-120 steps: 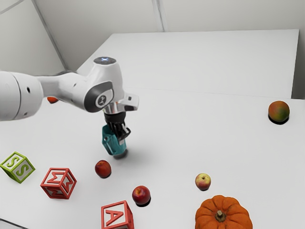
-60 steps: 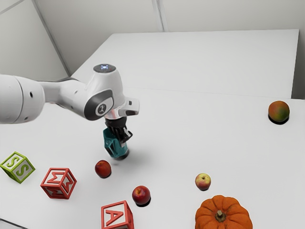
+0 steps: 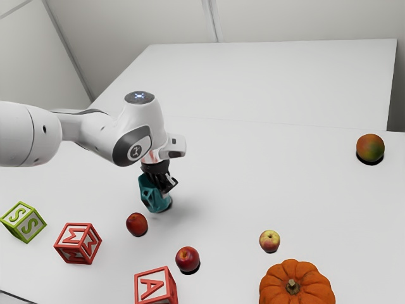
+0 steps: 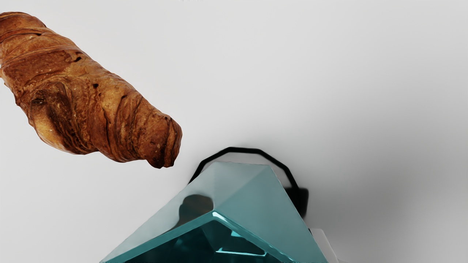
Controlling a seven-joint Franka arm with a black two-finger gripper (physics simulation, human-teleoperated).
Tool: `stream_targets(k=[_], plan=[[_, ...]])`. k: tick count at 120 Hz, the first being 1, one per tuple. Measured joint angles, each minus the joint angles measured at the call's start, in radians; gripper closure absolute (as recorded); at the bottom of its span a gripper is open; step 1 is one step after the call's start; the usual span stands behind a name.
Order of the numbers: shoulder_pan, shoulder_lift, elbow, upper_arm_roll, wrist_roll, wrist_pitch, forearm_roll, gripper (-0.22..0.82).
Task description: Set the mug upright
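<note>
The mug [image 3: 150,192] is at the table [image 3: 228,171], directly below the hand [image 3: 167,182]; I cannot confirm that it is fully upright. I cannot tell how far open the hand is, or whether it grips the mug. The wrist view shows me the mug's opening and a croissant [image 4: 87,98] near it. A dark red fruit [image 3: 137,224] lies near the mug, toward the exterior view's bottom.
</note>
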Motion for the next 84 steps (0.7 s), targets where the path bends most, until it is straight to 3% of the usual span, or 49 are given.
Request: stream_targets(k=[46, 84], plan=[[0.001, -0.01, 0.0, -0.001, -0.009, 0.002, -0.008, 0.5], [0.003, -0.057, -0.006, -0.007, -0.013, -0.007, -0.009, 0.39]])
